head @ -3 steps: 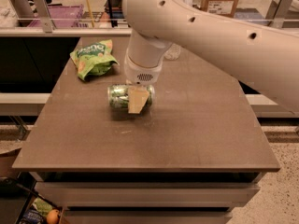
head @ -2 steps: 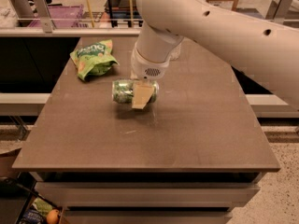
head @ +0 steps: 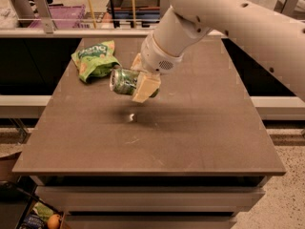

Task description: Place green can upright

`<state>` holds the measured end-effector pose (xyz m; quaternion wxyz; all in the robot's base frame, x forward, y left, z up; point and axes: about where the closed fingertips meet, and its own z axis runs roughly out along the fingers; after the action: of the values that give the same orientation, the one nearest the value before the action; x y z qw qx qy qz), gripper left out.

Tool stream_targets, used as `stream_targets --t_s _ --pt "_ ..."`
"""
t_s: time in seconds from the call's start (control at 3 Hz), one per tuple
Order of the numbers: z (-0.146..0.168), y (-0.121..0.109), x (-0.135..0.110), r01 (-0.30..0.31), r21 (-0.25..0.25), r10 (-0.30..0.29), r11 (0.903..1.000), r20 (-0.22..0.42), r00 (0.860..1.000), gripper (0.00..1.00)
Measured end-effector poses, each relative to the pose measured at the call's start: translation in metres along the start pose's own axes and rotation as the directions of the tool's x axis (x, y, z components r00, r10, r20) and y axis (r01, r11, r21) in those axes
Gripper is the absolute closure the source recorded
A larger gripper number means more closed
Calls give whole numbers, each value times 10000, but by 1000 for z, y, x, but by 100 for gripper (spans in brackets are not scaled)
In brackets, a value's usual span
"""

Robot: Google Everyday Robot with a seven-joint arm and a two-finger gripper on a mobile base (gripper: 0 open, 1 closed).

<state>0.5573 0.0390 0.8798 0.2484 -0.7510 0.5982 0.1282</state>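
Observation:
The green can (head: 125, 81) is held on its side, silver top pointing left, lifted above the brown table (head: 152, 137). My gripper (head: 141, 80) is shut on the can's right half, one beige finger (head: 146, 88) in front of it and the other behind. The can casts a shadow on the table below it. The white arm comes down from the upper right.
A green snack bag (head: 95, 59) with orange and white print lies at the table's back left, close to the can. A railing and purple crate stand behind the table. The table's front edge drops to shelves and the floor.
The gripper has lifted the can off the table and carried it up; the can still lies sideways in the fingers. The snack bag has not moved.

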Motion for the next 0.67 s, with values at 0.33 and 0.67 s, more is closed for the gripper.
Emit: stream_targets --t_s 0.33,0.67 --pt "-9 6 -17 54 160 -72 9999 1135 9935 100" --pt "-16 16 -38 -150 379 76 9992 1897 9818 100"
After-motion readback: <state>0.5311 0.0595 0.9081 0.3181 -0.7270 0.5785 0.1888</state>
